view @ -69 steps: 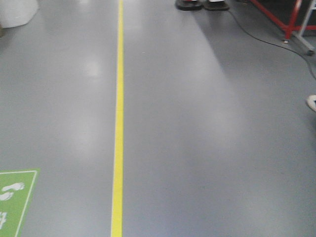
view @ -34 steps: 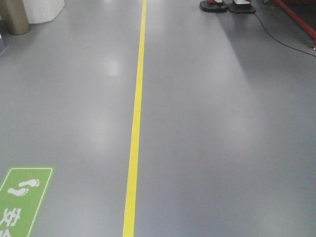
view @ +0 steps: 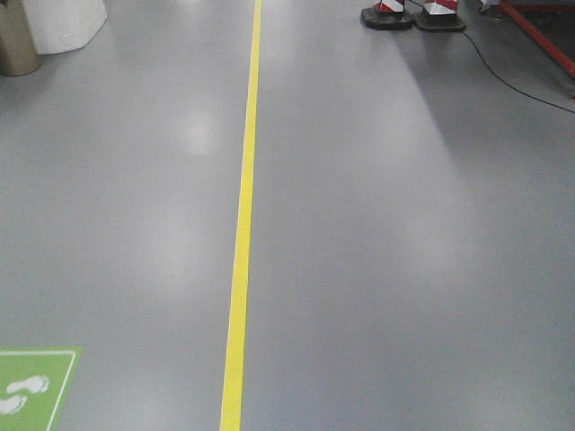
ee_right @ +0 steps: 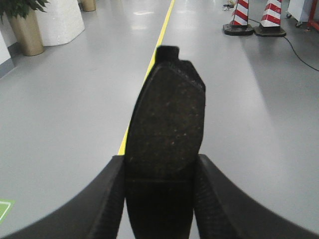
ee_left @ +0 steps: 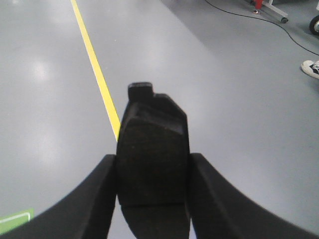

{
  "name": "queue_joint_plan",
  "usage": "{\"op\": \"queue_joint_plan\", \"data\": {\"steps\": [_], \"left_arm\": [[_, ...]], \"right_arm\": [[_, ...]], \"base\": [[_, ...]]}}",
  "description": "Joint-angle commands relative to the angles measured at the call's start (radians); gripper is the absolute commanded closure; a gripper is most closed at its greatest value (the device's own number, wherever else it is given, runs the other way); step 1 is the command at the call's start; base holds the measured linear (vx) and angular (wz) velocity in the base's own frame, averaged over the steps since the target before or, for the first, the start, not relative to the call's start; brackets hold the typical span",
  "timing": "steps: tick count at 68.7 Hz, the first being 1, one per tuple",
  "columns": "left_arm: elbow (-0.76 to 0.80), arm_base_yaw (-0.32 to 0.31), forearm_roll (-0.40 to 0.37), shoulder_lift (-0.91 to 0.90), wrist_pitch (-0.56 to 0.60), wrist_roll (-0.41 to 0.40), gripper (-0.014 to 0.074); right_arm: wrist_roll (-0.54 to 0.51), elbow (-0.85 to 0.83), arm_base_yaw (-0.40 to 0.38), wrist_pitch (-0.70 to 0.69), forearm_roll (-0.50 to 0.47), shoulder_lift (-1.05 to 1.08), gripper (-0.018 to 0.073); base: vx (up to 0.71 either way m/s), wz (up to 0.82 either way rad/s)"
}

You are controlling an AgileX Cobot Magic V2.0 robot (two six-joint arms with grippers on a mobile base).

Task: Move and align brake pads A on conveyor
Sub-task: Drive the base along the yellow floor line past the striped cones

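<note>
My left gripper (ee_left: 153, 186) is shut on a dark grey brake pad (ee_left: 152, 144), held lengthwise between both black fingers (ee_left: 94, 194) and sticking out over the grey floor. In the right wrist view, my right gripper (ee_right: 159, 191) is shut on a second speckled brake pad (ee_right: 167, 124), sticking out well past the fingertips. The conveyor is out of view. Neither gripper shows in the front view.
Grey factory floor with a yellow line (view: 243, 224) running ahead. A green footprint sign (view: 27, 391) lies at lower left. Two striped cone bases (view: 413, 16), a black cable (view: 517, 76), a red frame (view: 544, 36) and a planter (view: 16, 40) stand far ahead. A person's shoe (ee_left: 311, 68) shows at right.
The front view has swung and shifted: the yellow line moved right then settled, the cone bases and planter came further into view, and the green sign slid lower. The base is moving.
</note>
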State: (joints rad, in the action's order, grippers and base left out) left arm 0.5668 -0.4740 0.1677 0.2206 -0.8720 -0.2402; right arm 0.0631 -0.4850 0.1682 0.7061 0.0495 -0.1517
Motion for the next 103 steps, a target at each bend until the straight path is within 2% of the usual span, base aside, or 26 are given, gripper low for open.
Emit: {"op": "queue_joint_plan", "data": {"steps": [1,45,103], "left_arm": [[0.03,-0.008,0.007,0.015,0.094,-0.004,0.0602],[0.03,-0.008,0.007,0.015,0.094,-0.004,0.0602],[0.03,-0.008,0.007,0.015,0.093,-0.004,0.0602]], "right_arm": [[-0.003,-0.027,-0.003,-0.098,0.011,-0.011,0.0565],[-0.003,-0.027,-0.003,-0.098,0.011,-0.011,0.0565],[-0.003,-0.027,-0.003,-0.098,0.011,-0.011,0.0565]], "base": [[0.47,-0.08],[0.58,-0.03],[0.71,0.05]]}}
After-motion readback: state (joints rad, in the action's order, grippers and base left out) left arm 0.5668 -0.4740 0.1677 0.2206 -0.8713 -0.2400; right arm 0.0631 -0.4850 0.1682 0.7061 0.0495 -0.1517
